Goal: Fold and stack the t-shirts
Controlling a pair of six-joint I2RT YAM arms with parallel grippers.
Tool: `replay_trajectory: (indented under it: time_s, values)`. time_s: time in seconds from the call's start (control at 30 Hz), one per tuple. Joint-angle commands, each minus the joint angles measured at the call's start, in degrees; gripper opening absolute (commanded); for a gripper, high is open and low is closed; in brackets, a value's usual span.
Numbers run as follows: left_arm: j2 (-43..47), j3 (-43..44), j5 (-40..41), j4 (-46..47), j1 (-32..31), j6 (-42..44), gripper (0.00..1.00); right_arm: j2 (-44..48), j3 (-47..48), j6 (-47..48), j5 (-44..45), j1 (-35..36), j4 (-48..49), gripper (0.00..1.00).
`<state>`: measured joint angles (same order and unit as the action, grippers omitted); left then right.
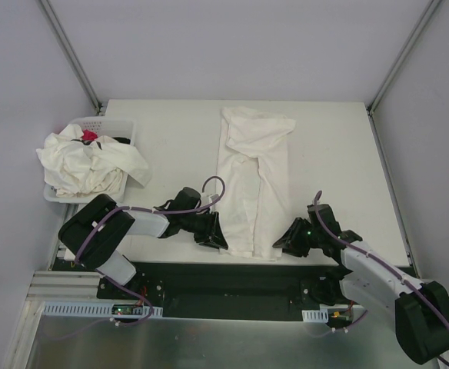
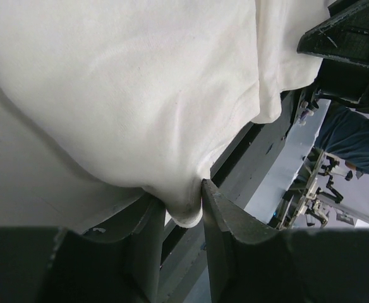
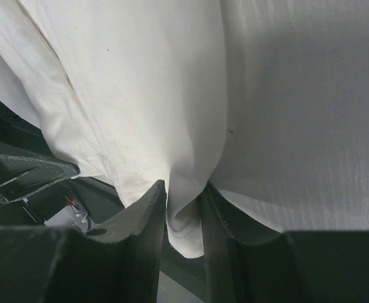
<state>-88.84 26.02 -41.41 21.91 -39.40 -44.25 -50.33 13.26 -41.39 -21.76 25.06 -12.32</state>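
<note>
One off-white t-shirt (image 1: 249, 184) lies folded lengthwise into a long strip down the middle of the table, its hem at the near edge. My left gripper (image 1: 215, 238) is closing on the hem's left corner (image 2: 186, 211). My right gripper (image 1: 284, 241) is closing on the hem's right corner (image 3: 186, 221). The shirt fills both wrist views (image 2: 121, 95) (image 3: 172, 95). Several more crumpled t-shirts (image 1: 86, 163) are heaped in and over the basket at far left.
A white perforated basket (image 1: 105, 124) stands at the table's left edge, with a small red packet (image 1: 90, 136) showing among the shirts. The table's near edge and a black rail (image 1: 232, 280) lie just below both grippers.
</note>
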Motion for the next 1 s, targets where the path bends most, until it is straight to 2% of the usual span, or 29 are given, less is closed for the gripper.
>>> replay_trajectory:
  time_s: [0.0, 0.17, 0.3, 0.43, 0.5, 0.97]
  values:
    - [-0.4, 1.3, 0.6, 0.1, -0.5, 0.8, 0.27, -0.6, -0.3, -0.4, 1.4, 0.3, 1.1, 0.31]
    - [-0.5, 1.3, 0.9, 0.1, -0.5, 1.0, 0.24, -0.6, -0.4, -0.4, 1.9, 0.3, 1.2, 0.24]
    - [-0.5, 1.4, 0.8, 0.1, -0.5, 1.1, 0.12, -0.5, -0.5, -0.3, 1.8, 0.3, 1.6, 0.17]
    - [-0.6, 1.5, 0.6, 0.1, -0.5, 1.2, 0.03, -0.3, -0.7, -0.2, 2.0, 0.3, 1.9, 0.01]
    - [-0.6, 1.5, 0.5, 0.0, -0.5, 1.3, 0.00, -0.2, -1.0, -0.4, 2.0, 0.3, 2.2, 0.01]
    - [6.7, 5.4, 5.2, -10.4, -1.1, 6.8, 0.00, 2.1, 0.4, 0.8, 4.3, 2.4, 3.2, 0.01]
